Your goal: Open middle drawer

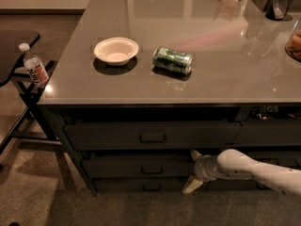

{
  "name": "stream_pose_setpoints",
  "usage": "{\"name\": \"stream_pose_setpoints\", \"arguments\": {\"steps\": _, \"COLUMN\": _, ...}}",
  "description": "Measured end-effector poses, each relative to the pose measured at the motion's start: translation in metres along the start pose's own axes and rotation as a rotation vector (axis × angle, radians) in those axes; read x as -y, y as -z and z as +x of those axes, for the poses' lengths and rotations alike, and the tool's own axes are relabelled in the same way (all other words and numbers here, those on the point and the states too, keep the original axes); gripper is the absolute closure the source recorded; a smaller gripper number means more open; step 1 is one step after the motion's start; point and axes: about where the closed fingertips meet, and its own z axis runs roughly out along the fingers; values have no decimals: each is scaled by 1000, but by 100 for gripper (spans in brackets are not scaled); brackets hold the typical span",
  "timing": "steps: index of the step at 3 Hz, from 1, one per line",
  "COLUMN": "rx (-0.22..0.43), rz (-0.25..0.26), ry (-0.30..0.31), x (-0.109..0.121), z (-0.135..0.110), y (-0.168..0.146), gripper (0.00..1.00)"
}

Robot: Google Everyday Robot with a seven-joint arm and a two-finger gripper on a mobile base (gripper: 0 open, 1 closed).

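In the single camera view, a counter with a smooth, glossy grey surface (225,74) fills the upper half and mirrors the room's light in soft patches. On it sits a shallow, round, off-white bowl (116,51) with a matte look. Just beside it to the right, a green patterned metal can (172,60) lies on its side, apart from the bowl.

Below the top's edge, three wide, dark grey drawer fronts are stacked, each with a small loop handle at its centre. The middle drawer (122,167) has the medium-height front, between the taller front above and the slim one below. It looks shut, its face in line with its neighbours.

The robot's rounded, white, smooth-shelled arm (256,169) comes in from the right, low down. The hand (193,169) sits against the right end of the middle drawer's front, well to the right of that drawer's handle (152,169). Its two pale, tapered fingers (190,185) are spread wide, one pointing up and one down, with nothing between them.

At the left, a clear plastic bottle (34,69) with a white cap and a red label stands on a dark metal frame (28,95). The floor (42,192) is a speckled, short-pile carpet.
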Motion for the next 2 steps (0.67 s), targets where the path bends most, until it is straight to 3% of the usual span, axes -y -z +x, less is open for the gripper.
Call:
{"name": "stream_pose_setpoints", "arguments": {"steps": 1, "rx": 3, "rz": -17, "ry": 1, "x": -3, "z": 3, "y": -11, "gripper": 0}}
{"name": "stream_pose_setpoints", "arguments": {"steps": 2, "rx": 3, "rz": -17, "ry": 1, "x": -3, "z": 3, "y": -11, "gripper": 11}}
